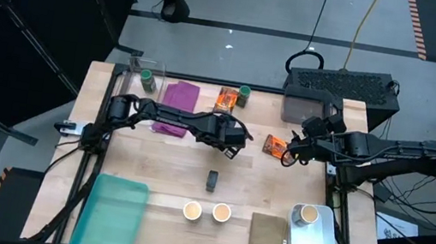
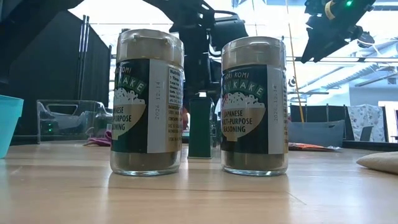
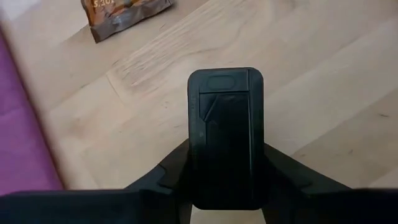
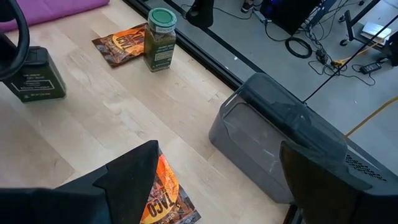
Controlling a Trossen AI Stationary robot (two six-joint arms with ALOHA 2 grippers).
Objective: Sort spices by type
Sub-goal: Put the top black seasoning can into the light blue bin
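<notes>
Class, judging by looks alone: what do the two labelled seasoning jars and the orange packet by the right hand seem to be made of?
Seasoning jars: clear glass or plastic, glossy; contents show below the printed labels. Orange packet: shiny, crinkled foil-like film, probably.

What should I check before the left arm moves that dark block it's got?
1. Left gripper jaws closed on both sides of the dark block: ok.
2. Block lifted clear of the table: cannot tell.
3. Second dark block stands alone mid-table, with free space beside it for a likely drop: ok.
4. Right gripper is over the orange packet with its jaws open, not carrying anything: ok.
5. Gap between the two grippers in the high view: ok, though they are close, so move away from the right arm.
</notes>
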